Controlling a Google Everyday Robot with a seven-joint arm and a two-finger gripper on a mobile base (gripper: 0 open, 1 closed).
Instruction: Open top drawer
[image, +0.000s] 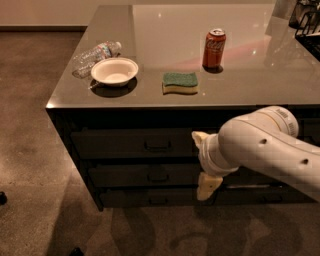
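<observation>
The top drawer (125, 143) is the dark front just under the countertop, and it is closed. Its small loop handle (157, 145) sits at the centre. My gripper (202, 162) is in front of the drawer stack, to the right of the handle and slightly below it. Its two cream fingers stand apart: the upper fingertip (199, 138) is at the top drawer's height, the lower one (207, 186) at the lower drawers. It holds nothing and does not touch the handle. My white arm (265, 147) enters from the right.
On the grey countertop (150, 30) lie a white bowl (115, 71), a crushed plastic bottle (95, 54), a green sponge (180, 82) and a red soda can (214, 48). Two shorter dark drawers (150, 176) sit below the top one. Brown floor lies to the left and in front.
</observation>
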